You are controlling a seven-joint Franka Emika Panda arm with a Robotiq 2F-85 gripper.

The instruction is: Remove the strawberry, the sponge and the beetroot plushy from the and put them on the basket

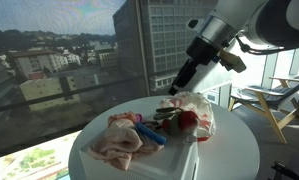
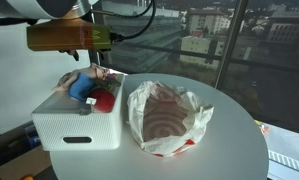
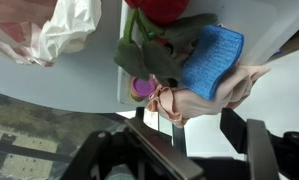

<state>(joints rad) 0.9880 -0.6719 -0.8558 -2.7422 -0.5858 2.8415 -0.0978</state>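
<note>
Wrist view: the gripper (image 3: 179,158), jaws wide apart and empty, hangs above the white box (image 2: 79,130) at the tabletop's edge, where strawberry (image 3: 161,8), sponge (image 3: 211,62) and beetroot plushy (image 3: 141,88) lie packed together; the first pick appears pending, calling for a descent onto one toy clear of its neighbours.

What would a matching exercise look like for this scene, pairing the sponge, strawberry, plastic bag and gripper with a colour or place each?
Things:
1. sponge
2. strawberry
3. plastic bag
4. gripper

Descriptions:
A. red
B. above the white basket
C. blue
D. lying on the round table, beside the basket

Pairs: 1-C, 2-A, 3-D, 4-B
</note>
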